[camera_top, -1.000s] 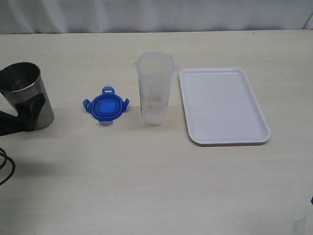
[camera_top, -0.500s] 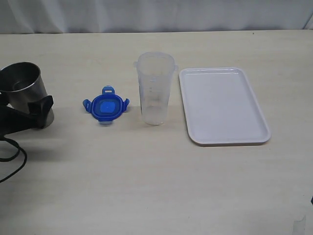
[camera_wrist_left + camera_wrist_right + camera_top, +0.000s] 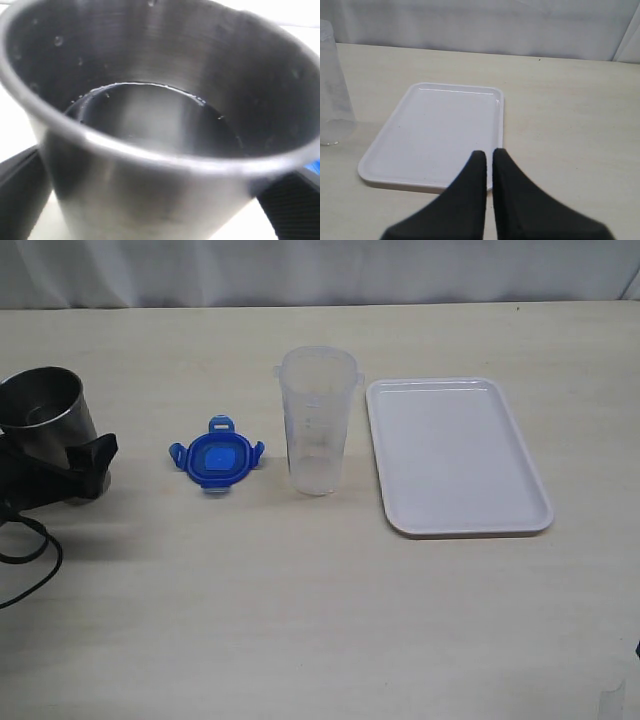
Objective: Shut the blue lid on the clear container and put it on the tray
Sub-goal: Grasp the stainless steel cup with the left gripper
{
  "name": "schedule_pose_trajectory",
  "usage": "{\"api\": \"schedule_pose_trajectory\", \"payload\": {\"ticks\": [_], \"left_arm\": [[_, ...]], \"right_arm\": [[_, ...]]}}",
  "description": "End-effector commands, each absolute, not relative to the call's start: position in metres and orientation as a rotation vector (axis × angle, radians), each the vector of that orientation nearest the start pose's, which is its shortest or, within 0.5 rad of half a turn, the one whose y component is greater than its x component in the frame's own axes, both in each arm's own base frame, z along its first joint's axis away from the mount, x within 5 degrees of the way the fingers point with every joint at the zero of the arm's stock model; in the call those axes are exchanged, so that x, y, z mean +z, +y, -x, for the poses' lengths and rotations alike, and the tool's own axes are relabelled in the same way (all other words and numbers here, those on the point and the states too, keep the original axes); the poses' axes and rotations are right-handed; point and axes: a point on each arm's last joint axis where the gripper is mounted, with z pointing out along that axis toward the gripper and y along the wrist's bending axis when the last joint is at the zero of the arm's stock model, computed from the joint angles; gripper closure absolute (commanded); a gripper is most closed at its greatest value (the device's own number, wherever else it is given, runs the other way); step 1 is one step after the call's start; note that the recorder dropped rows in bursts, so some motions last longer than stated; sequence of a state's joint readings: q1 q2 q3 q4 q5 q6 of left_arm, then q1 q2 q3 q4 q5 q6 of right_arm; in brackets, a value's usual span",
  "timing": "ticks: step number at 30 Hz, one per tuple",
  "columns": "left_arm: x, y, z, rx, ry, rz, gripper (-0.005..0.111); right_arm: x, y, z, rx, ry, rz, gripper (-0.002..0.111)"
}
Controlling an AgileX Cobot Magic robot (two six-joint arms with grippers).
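Steel cup (image 3: 42, 412) inside spread left claw (image 3: 157, 205), right claw (image 3: 489, 160) pressed together, clear container (image 3: 318, 420) with faint unreadable marks

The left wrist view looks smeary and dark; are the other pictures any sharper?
Left wrist view: the grey metal cup fills the frame, too close, soft-focused, pale sheen along its rim. Exterior view: even light, crisp edges on the clear container. Right wrist view: tray sharp.
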State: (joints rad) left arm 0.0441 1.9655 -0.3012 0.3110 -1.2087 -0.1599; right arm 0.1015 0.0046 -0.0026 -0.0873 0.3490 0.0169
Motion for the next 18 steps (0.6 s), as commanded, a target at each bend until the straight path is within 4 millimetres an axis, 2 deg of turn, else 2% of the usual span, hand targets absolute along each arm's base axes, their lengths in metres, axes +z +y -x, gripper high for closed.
{"api": "schedule_pose_trajectory", "payload": {"ticks": [1,7,18], "left_arm": [[0.087,-0.014,-0.25,-0.286,1.925,-0.086,0.002],[0.092,-0.017,-0.263,-0.317,1.88,-0.121,0.002],[0.092,-0.018,-0.263,-0.323,1.887,-0.13,0.002]], "right_arm": [[0.182,0.002,-0.053,-0.009,1.824,0.131,0.104],[0.182,0.002,-0.053,-0.009,1.824,0.131,0.104],[0.182,0.002,-0.053,-0.009,1.824,0.131,0.104]]}}
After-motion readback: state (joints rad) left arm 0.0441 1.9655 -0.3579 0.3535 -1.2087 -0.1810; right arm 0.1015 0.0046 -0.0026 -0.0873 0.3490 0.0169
